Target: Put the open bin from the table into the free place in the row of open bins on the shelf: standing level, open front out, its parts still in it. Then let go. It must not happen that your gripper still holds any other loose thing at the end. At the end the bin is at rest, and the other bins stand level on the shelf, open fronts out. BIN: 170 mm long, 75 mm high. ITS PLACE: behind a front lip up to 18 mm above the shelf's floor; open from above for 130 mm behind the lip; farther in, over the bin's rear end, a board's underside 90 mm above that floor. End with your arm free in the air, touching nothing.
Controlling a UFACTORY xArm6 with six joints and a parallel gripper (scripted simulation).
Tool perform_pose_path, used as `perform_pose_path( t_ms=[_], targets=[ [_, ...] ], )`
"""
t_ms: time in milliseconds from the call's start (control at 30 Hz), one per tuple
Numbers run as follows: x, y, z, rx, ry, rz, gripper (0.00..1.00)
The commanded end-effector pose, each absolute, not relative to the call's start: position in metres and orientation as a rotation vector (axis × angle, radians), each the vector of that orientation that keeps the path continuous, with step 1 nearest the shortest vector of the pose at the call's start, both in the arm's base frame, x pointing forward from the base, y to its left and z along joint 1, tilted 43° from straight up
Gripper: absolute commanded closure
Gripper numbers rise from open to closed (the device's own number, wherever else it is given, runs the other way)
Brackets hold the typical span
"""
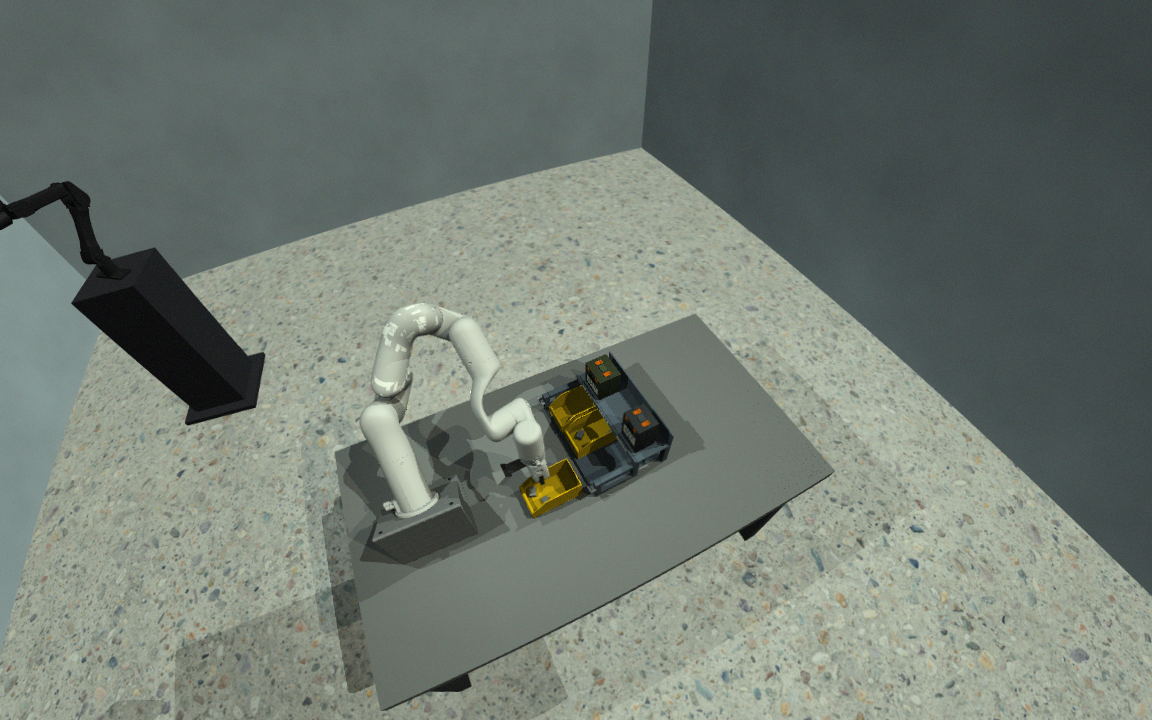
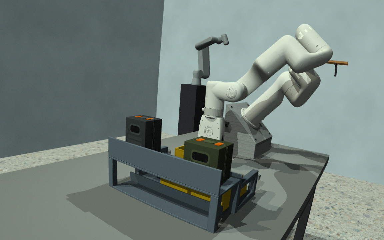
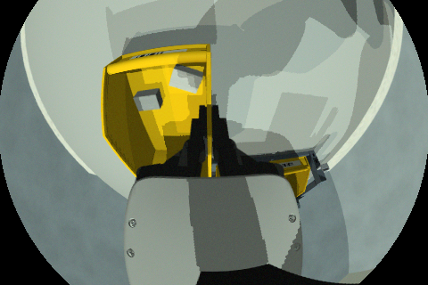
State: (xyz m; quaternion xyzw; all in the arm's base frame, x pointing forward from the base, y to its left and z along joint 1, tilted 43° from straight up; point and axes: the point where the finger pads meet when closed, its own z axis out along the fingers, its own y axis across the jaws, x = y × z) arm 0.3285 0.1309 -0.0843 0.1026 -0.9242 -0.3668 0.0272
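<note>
The yellow open bin [image 1: 562, 491] [image 3: 176, 113] is in front of the shelf's near end, looking level, its open front towards the robot's base. Whether its underside touches the table cannot be told. Grey parts [image 3: 148, 100] [image 3: 186, 78] lie in it. My gripper [image 1: 541, 479] [image 3: 209, 116] points down, shut on the top edge of the bin's side wall. In the exterior view the fingers are hidden. The blue-grey shelf [image 1: 620, 477] [image 2: 157, 162] holds two yellow bins, the far one [image 1: 569, 405] and the middle one [image 1: 599, 436], side by side. The free place is at the row's near end.
On the shelf's upper board behind the row stand a green case [image 1: 604, 379] [image 2: 206, 158] and a black case [image 1: 643, 431] [image 2: 142, 131], the black one nearer the free place. The shelf's side frames rise at the row's ends. Another arm [image 1: 77, 210] stands on a far pedestal.
</note>
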Motion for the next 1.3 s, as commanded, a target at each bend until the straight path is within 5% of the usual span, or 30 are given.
perform_pose_path(
  t_ms=[0,933,967,1267],
  targets=[
    [0.3307,0.1310,-0.0845,0.317,-2.858,-1.133,1.00],
    [0.3321,0.1320,-0.0853,0.317,-2.859,-1.133,1.00],
    [0.3320,0.1319,-0.0854,0.317,-2.859,-1.132,0.72],
    [0.3320,0.1319,-0.0854,0.317,-2.859,-1.132,0.72]
  ],
)
